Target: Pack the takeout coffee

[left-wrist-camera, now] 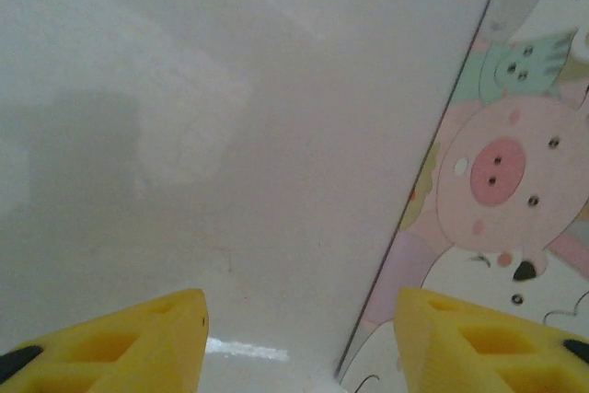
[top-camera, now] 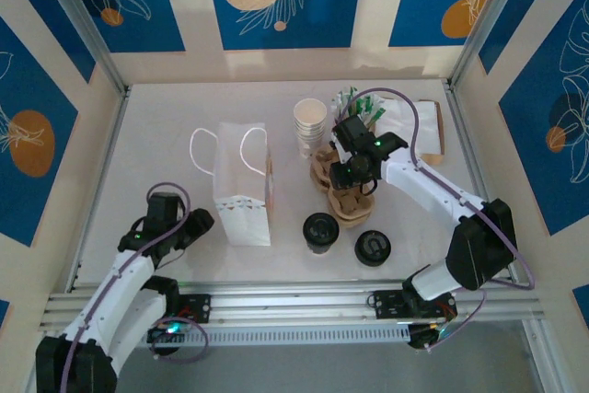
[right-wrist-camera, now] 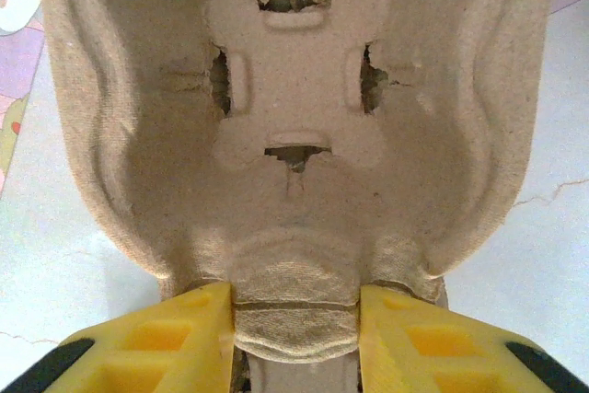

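Note:
The takeout coffee (top-camera: 320,232), a cream cup with a black lid, stands on the table in front of the pulp cup carrier (top-camera: 348,204). My right gripper (top-camera: 352,175) is over the carrier's far part. In the right wrist view its yellow fingers (right-wrist-camera: 184,338) press both sides of the carrier's (right-wrist-camera: 294,117) middle ridge, so my right gripper (right-wrist-camera: 294,319) is shut on it. My left gripper (top-camera: 201,224) is low beside the near left corner of the white paper bag (top-camera: 241,186). In the left wrist view my left gripper (left-wrist-camera: 299,338) is open, with nothing between its fingers.
A stack of lidless cream cups (top-camera: 310,126) stands behind the carrier, with green-and-white packets (top-camera: 361,103) beside it. A loose black lid (top-camera: 373,248) lies right of the coffee. A cartoon pig print (left-wrist-camera: 502,172) shows beside a plain white surface.

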